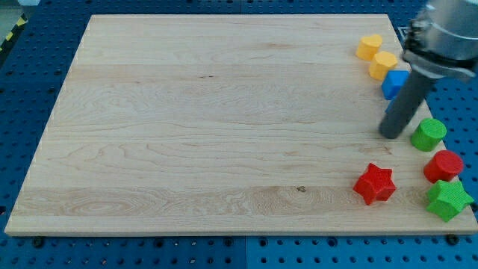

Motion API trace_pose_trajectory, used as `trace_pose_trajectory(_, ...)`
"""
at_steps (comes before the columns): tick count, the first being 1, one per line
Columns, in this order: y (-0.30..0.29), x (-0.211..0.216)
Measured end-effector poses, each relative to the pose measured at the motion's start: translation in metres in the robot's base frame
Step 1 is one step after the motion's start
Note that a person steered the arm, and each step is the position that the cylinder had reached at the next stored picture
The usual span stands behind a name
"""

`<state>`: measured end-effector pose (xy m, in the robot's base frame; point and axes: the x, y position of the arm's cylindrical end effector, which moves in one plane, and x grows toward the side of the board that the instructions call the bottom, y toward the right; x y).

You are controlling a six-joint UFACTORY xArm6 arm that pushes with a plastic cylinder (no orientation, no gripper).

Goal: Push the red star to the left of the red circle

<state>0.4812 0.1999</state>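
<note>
A lab: wooden board (187,119) on blue perforated bench (30,97).

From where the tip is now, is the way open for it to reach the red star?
Probably yes. My tip stands above the red star in the view, with bare board between them. The green circle and red circle lie off to the view's right, out of that path.

Pale wooden board (187,112), blue pegboard bench (30,97) around it (yellow-black tape (11,33), top-left), even light
</note>
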Motion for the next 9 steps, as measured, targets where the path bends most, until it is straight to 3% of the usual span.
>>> trace_pose_trajectory(1,-0.086,0.002)
trace_pose_trajectory(2,-0.163,0.039)
trace_pose_trajectory(3,-0.150,0.109)
trace_pose_trajectory(4,-0.117,0.137)
trace_pose_trajectory(6,-0.052,0.135)
trace_pose_trajectory(9,-0.040,0.091)
